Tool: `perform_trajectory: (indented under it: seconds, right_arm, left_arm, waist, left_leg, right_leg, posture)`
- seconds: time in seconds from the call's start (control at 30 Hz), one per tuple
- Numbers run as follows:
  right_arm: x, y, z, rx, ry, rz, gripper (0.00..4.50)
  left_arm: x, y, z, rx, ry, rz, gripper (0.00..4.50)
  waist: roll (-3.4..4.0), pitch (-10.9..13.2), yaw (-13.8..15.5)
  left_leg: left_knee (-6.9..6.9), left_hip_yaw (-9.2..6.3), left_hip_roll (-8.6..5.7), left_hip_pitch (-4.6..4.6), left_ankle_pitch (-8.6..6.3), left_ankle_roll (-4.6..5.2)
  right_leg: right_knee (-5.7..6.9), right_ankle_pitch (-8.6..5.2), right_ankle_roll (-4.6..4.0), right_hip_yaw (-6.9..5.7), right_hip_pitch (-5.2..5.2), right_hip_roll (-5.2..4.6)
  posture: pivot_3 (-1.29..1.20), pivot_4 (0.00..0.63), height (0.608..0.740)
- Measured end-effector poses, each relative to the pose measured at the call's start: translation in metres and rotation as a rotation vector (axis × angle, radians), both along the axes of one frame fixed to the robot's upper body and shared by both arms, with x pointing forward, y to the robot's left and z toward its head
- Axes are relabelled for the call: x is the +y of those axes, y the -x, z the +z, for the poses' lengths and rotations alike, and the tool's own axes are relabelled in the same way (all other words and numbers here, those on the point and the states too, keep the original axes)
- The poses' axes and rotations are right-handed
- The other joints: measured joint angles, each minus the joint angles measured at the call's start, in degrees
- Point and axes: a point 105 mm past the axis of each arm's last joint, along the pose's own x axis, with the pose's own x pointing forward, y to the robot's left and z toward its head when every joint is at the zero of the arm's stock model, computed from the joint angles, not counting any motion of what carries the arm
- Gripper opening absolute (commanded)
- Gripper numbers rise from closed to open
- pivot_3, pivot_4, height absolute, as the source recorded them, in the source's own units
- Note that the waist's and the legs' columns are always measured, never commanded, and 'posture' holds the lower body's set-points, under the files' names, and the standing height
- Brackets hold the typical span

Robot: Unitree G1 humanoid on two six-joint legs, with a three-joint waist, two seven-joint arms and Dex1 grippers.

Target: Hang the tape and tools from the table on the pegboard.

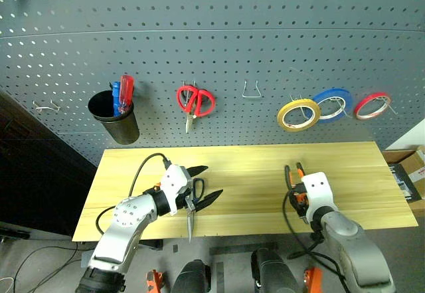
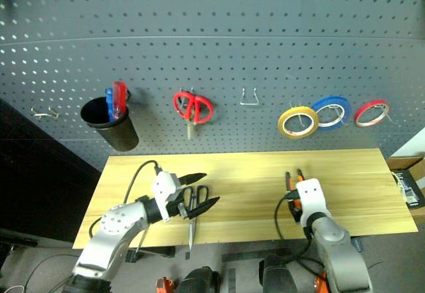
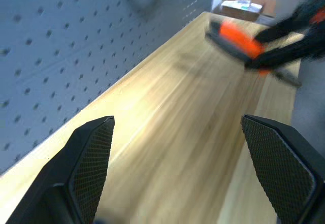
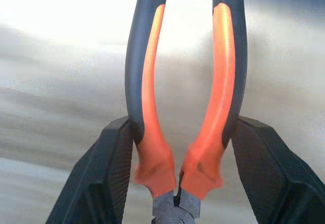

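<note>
My right gripper [image 1: 296,190] is shut on the orange-and-black pliers [image 1: 293,173] over the right part of the wooden table [image 1: 252,167]. In the right wrist view the pliers' handles [image 4: 147,82] stand up between the two fingers [image 4: 106,173]. My left gripper [image 1: 212,180] hangs open over the table's left part, just above the dark-handled scissors [image 1: 191,206]. The scissors lie flat with their blades pointing at the front edge. The yellowish tape [image 1: 299,114] hangs on a hook of the grey-blue pegboard [image 1: 219,47].
On the pegboard hang a black cup [image 1: 118,117] with red and blue screwdrivers, red scissors [image 1: 194,100], a blue tape roll [image 1: 332,102] and a red tape roll [image 1: 372,105]. A bare hook [image 1: 251,92] sits mid-board, another [image 1: 48,107] far left. Boxes [image 1: 408,170] stand right of the table.
</note>
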Motion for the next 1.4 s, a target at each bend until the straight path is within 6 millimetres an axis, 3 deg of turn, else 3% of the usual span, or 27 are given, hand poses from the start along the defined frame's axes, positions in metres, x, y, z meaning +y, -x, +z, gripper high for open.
perform_trajectory:
  seconds: [0.1,0.3,0.53,0.63,0.87,1.1,1.37,1.4]
  right_arm:
    - [0.029,-0.001,0.055,-0.249,0.004,0.106,2.65]
    - [0.069,-0.029,0.148,-0.624,-0.019,0.189,2.65]
    - [0.103,-0.064,0.202,-0.782,-0.053,0.260,2.65]
    - [0.110,-0.071,0.215,-0.839,-0.068,0.276,2.65]
    - [0.107,-0.099,0.206,-0.855,-0.065,0.247,2.65]
    - [0.100,-0.128,0.170,-0.824,-0.068,0.185,2.65]
    - [0.090,-0.130,0.139,-0.763,-0.071,0.151,2.65]
    - [0.087,-0.127,0.134,-0.748,-0.086,0.147,3.00]
  left_arm:
    - [0.007,-0.001,0.010,-0.051,0.062,0.092,4.22]
    - [0.006,-0.002,0.021,-0.084,0.151,0.156,4.22]
    - [-0.004,-0.021,0.050,-0.163,0.230,0.207,4.22]
    - [-0.005,-0.020,0.053,-0.175,0.231,0.213,4.22]
    - [-0.011,-0.019,0.051,-0.165,0.231,0.206,4.22]
    - [-0.019,-0.032,0.069,-0.178,0.285,0.224,4.22]
    - [-0.026,-0.043,0.083,-0.175,0.323,0.232,4.22]
    - [-0.027,-0.043,0.083,-0.174,0.322,0.233,4.22]
  waist:
    - [-0.12,-0.07,0.24]
    - [-0.15,-0.09,0.54]
    - [-0.24,-0.14,0.79]
    - [-0.24,-0.14,0.72]
    - [-0.24,-0.14,0.85]
    - [-0.24,-0.13,0.70]
    - [-0.24,-0.14,0.72]
    - [-0.24,-0.14,0.75]
  left_leg:
    - [0.02,-0.07,0.05,0.08,0.02,-0.04]
    - [0.02,-0.13,0.02,0.13,0.07,-0.11]
    - [-0.07,-0.07,-0.06,-0.10,0.07,-0.11]
    - [-0.26,0.01,-0.03,-0.13,0.06,-0.12]
    - [-0.21,0.07,-0.03,-0.15,0.06,-0.12]
    - [-0.15,0.16,-0.02,-0.13,0.06,-0.12]
    - [-0.14,0.16,0.01,-0.13,0.06,-0.12]
    - [-0.16,0.15,0.02,-0.14,0.06,-0.12]
  right_leg:
    - [-0.01,0.00,-0.01,-0.07,0.12,0.09]
    - [0.01,0.03,-0.05,-0.14,0.18,0.13]
    - [-0.05,0.03,-0.06,-0.12,-0.15,0.06]
    - [-0.06,0.03,-0.07,-0.09,-0.33,0.06]
    - [-0.01,0.03,-0.07,-0.05,-0.35,0.05]
    - [0.06,0.03,-0.07,0.00,-0.36,0.06]
    - [0.09,0.03,-0.07,0.00,-0.36,0.06]
    - [0.07,0.03,-0.07,0.00,-0.36,0.06]
  posture:
    - [-0.02,0.202,0.740]
    - [-0.01,0.197,0.740]
    - [0.03,0.197,0.740]
    - [0.03,0.196,0.740]
    - [0.04,0.200,0.740]
    - [0.04,0.206,0.740]
    - [0.04,0.206,0.740]
    - [0.03,0.207,0.740]
